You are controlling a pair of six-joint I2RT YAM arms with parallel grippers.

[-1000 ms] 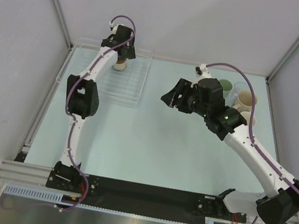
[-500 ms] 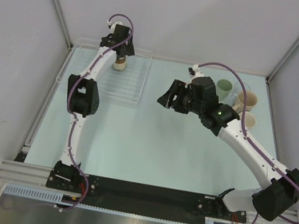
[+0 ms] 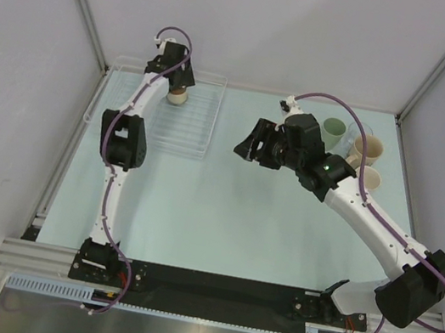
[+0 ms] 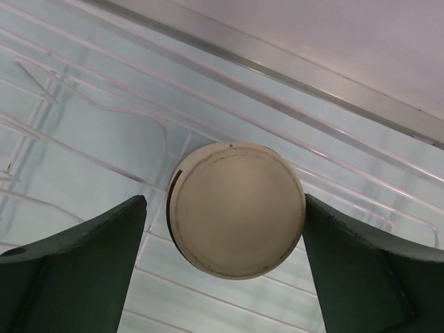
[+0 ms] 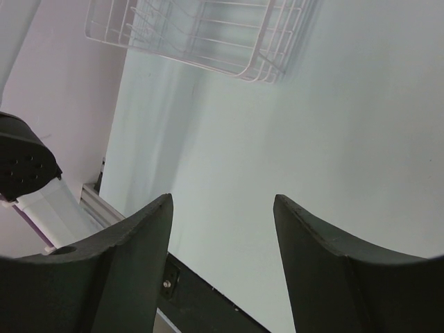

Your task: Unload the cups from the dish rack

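One brown cup (image 3: 177,97) stands upside down in the clear dish rack (image 3: 191,125) at the back left. In the left wrist view its beige base (image 4: 236,208) faces me over the rack's bars (image 4: 90,125). My left gripper (image 3: 176,85) (image 4: 225,202) is open and straddles this cup; the right finger (image 4: 368,263) is at its edge and the left finger (image 4: 90,257) stands a little apart. My right gripper (image 3: 245,145) (image 5: 222,202) is open and empty above the table's middle. Pale green (image 3: 332,131), clear glass (image 3: 358,130), beige (image 3: 367,148) and white (image 3: 370,177) cups stand at the back right.
The rack (image 5: 201,28) shows at the top of the right wrist view, with part of the left arm (image 5: 24,166) at the left edge. Grey walls with metal posts close the table in on three sides. The black base rail (image 3: 218,287) runs along the near edge.
The right gripper has drifted left, away from the cups at the back right, then stopped. The left gripper has shifted slightly over the brown cup. Both stayed open.
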